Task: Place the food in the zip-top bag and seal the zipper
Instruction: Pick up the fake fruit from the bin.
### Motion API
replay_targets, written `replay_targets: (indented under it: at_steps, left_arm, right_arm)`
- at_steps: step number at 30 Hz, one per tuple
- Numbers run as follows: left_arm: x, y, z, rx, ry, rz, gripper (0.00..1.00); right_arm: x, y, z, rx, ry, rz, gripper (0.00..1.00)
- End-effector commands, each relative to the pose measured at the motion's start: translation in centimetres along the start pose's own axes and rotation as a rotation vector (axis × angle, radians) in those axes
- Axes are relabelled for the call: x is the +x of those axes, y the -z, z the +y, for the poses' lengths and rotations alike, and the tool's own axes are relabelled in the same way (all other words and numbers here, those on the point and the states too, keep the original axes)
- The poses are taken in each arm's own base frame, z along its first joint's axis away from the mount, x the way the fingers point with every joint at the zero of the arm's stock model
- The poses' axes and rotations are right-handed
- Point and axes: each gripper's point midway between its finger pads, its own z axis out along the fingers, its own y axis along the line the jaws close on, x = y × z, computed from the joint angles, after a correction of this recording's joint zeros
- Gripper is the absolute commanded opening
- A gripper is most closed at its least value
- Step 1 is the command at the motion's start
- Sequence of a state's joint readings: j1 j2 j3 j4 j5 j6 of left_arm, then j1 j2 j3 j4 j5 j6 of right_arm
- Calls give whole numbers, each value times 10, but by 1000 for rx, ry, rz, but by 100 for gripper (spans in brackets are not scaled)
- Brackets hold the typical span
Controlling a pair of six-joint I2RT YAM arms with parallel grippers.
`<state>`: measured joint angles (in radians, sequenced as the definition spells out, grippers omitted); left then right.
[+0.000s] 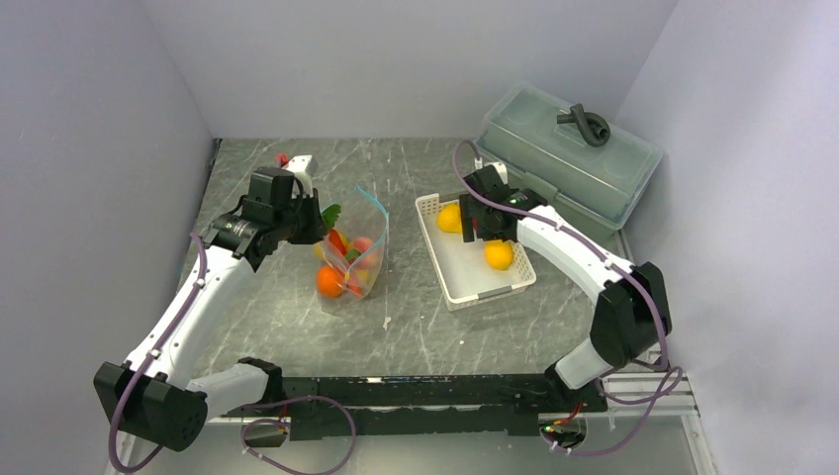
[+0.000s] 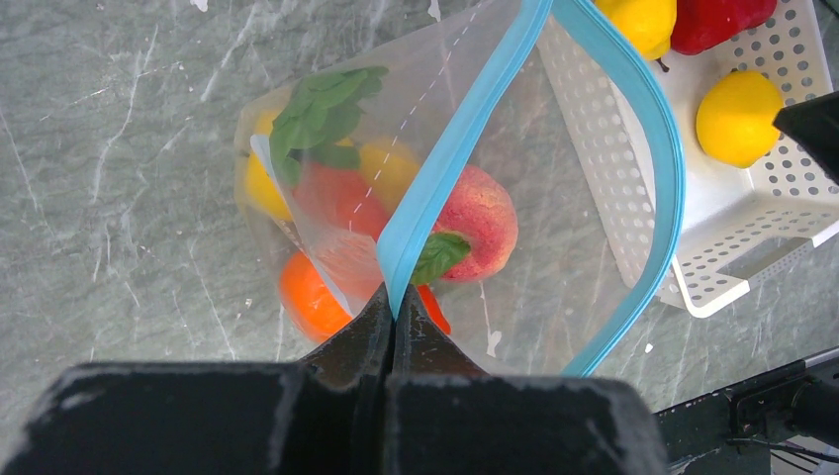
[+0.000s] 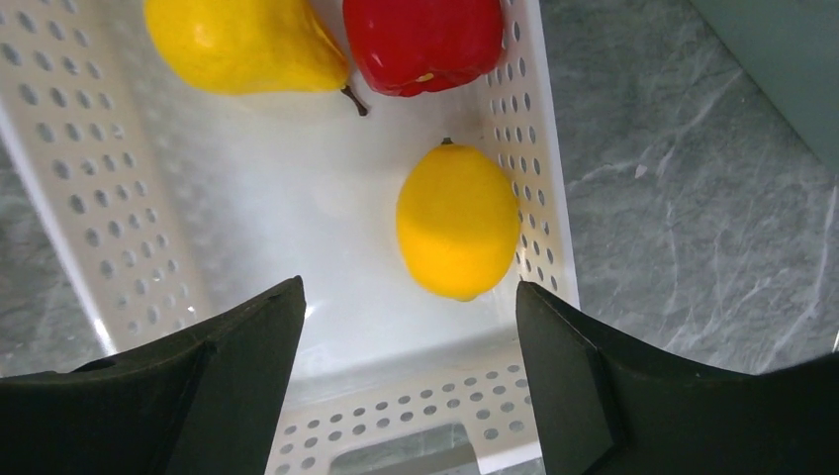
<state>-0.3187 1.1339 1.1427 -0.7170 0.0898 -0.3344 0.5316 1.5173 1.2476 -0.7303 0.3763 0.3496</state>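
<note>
The clear zip-top bag (image 1: 356, 252) stands open at table centre, its teal zipper (image 2: 450, 158) spread in a loop. Inside show an orange (image 2: 309, 297), a pinkish peach (image 2: 482, 223), a yellow fruit (image 2: 388, 170) and green carrot leaves (image 2: 322, 104). My left gripper (image 2: 399, 302) is shut on the zipper edge and holds the mouth up. My right gripper (image 3: 408, 297) is open above the white basket (image 3: 89, 198), just short of a lemon (image 3: 457, 220). A yellow pear-shaped fruit (image 3: 237, 45) and a red pepper (image 3: 423, 42) lie at the basket's far end.
A large grey-green lidded box (image 1: 569, 158) with a dark strap on top stands at the back right, close behind the basket (image 1: 435, 272). Grey walls close in the table on three sides. A small red object (image 1: 295, 161) lies at the back left.
</note>
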Motion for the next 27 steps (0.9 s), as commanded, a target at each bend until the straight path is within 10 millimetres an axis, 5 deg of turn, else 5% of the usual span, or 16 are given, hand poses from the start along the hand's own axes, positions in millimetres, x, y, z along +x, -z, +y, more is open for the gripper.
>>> replay_targets:
  at_steps: [1,14,27]
  left_arm:
    - [-7,5,-6,29,-16,-39,0]
    - [-7,4,-8,38,-18,-34,0]
    - [-7,5,-9,45,-20,-36,0]
  right_arm:
    - [4,-18,-6,72,1,28,81]
    - [30,-57,-20,250,50,138,81]
    - [38,-76,-22,314,56,170,78]
